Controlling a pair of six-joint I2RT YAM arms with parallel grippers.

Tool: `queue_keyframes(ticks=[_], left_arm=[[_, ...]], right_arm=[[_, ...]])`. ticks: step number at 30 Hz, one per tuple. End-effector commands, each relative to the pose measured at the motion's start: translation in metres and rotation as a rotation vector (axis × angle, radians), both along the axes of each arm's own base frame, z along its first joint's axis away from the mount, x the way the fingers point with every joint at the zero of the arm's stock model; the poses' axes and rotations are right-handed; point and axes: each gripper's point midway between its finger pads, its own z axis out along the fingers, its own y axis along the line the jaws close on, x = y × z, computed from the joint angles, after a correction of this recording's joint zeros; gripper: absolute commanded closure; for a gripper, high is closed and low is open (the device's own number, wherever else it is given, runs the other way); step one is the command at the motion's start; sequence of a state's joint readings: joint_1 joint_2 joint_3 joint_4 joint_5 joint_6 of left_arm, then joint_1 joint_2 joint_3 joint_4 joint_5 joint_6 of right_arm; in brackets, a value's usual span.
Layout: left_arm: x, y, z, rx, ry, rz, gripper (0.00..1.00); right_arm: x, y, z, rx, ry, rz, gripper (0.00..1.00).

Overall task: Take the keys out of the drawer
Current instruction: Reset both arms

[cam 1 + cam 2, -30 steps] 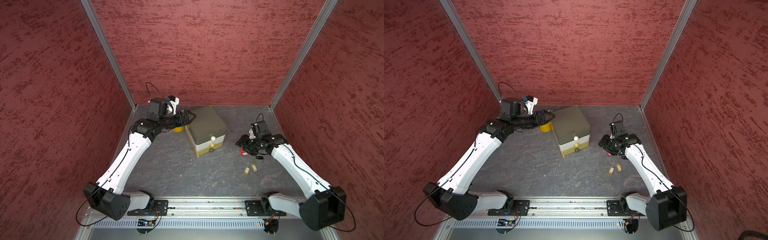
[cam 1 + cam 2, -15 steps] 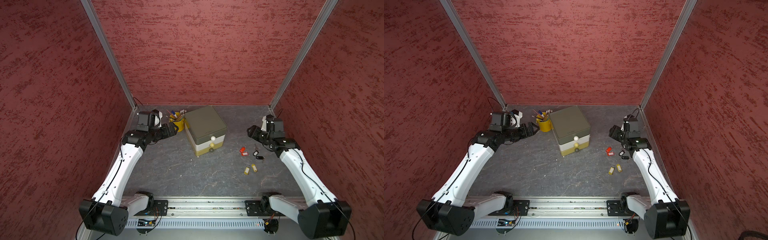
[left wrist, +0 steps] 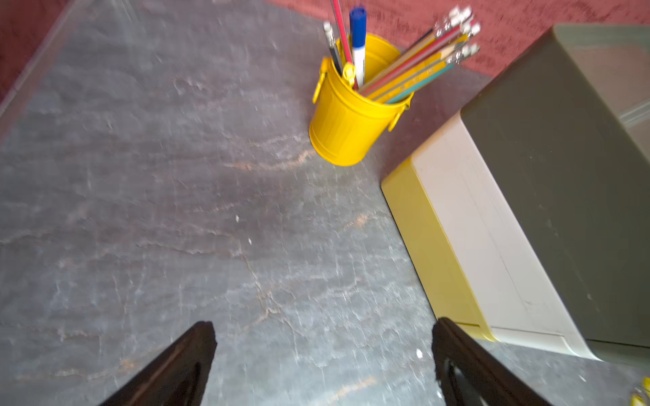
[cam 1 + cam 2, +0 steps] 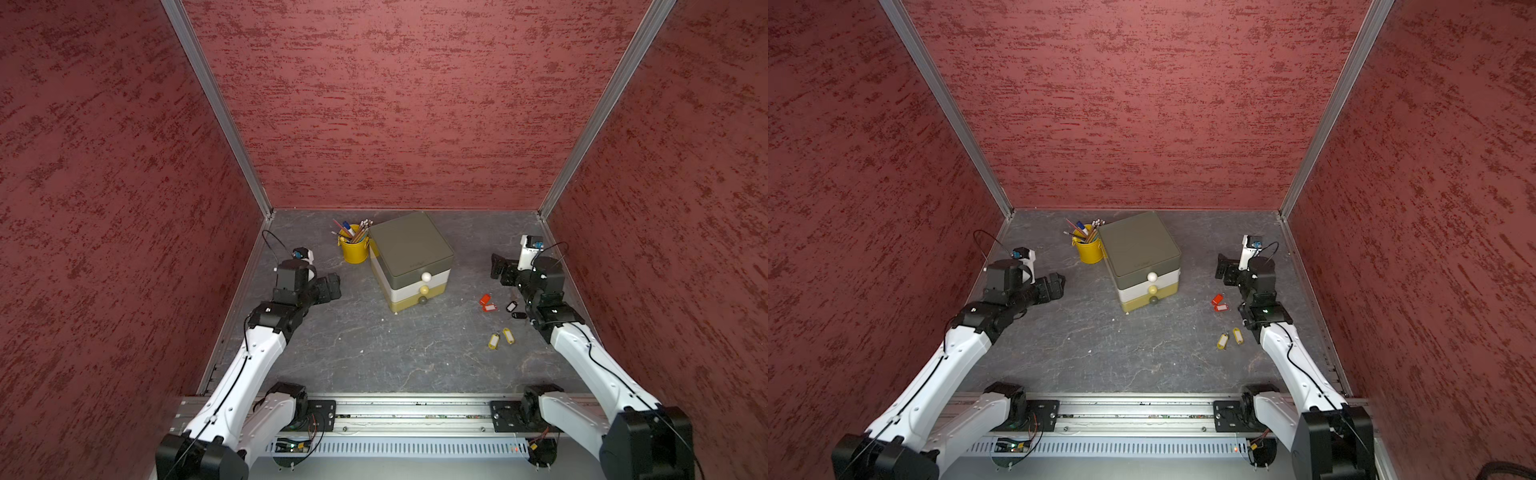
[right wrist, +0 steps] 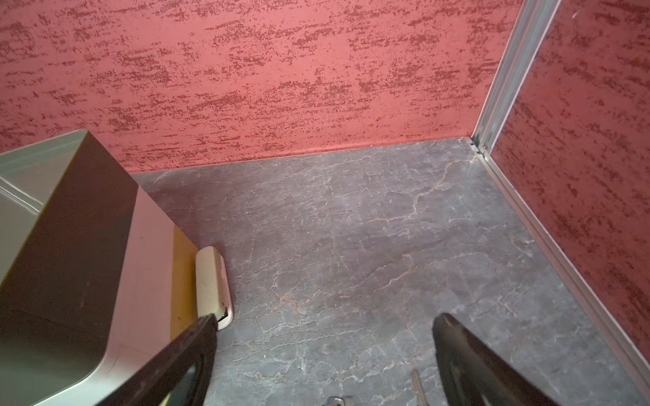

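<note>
Three walls: we see red textured panels at the back and both sides, joined by aluminium posts.
Surface: the table is grey and slate-like, veined with pale cracks; a metal rail carrying both arm bases runs along its near edge.
Furniture: a three-tier drawer unit, olive over white over yellow, stands near the back wall with all fronts flush; a yellow bucket of pencils stands just beside it.
Keys, place: all six lie on the bare table, outside the unit, between it and the right arm. The red keys are nearer the unit, the yellow keys nearer the rail.
Keys, axis: the yellow tags lie side by side, long axes roughly rail-to-back. One red tag lies label-up, roughly crosswise, the other slanted. We cannot tell which way the blades point.
Left gripper: jaws spread wide, nothing between them, above bare table short of the bucket.
Right gripper: jaws wide and empty, beside the unit's flank.
Top views only: the unit's three round knobs; two small dark tags by the right arm show in a top view.
Left wrist and top views: the pencils' eraser ends and a blue marker.
Right wrist: a sliver of red tag.
</note>
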State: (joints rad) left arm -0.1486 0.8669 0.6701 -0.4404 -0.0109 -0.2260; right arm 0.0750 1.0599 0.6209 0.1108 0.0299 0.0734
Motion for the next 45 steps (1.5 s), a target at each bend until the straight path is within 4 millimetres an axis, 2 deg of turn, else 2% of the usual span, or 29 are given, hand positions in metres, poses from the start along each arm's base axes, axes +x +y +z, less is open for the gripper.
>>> queue_keyframes(ticks=[1, 4, 7, 11, 16, 25, 34, 36, 38, 45], left_arm=[[0.011, 0.015, 0.03, 0.079, -0.271, 0.025, 0.0], [0.005, 0.023, 0.032, 0.091, -0.374, 0.052, 0.0], [0.006, 0.031, 0.024, 0.093, -0.343, 0.078, 0.0], [0.015, 0.035, 0.019, 0.112, -0.336, 0.077, 0.0], [0.029, 0.039, 0.014, 0.128, -0.322, 0.076, 0.0], [0.051, 0.049, 0.003, 0.151, -0.34, 0.092, 0.0], [0.076, 0.064, -0.031, 0.171, -0.324, 0.103, 0.0], [0.081, 0.066, -0.038, 0.172, -0.323, 0.108, 0.0], [0.086, 0.068, -0.045, 0.173, -0.319, 0.111, 0.0], [0.103, 0.072, -0.045, 0.174, -0.33, 0.12, 0.0]], right_arm=[[0.01, -0.008, -0.004, -0.067, -0.048, -0.003, 0.02], [0.017, -0.009, -0.02, -0.064, -0.04, 0.006, 0.02], [0.024, -0.01, -0.033, -0.073, -0.045, 0.012, 0.02], [0.033, -0.018, -0.053, -0.06, -0.03, -0.006, 0.02], [0.037, -0.025, -0.066, -0.044, -0.034, -0.017, 0.02], [0.037, -0.032, -0.078, 0.003, -0.05, -0.033, 0.02], [0.04, -0.029, -0.076, 0.0, -0.055, -0.012, 0.02], [0.041, -0.029, -0.085, 0.002, -0.032, -0.009, 0.02], [0.041, -0.028, -0.086, 0.002, -0.031, -0.006, 0.02], [0.043, -0.025, -0.087, -0.001, -0.027, 0.018, 0.02]])
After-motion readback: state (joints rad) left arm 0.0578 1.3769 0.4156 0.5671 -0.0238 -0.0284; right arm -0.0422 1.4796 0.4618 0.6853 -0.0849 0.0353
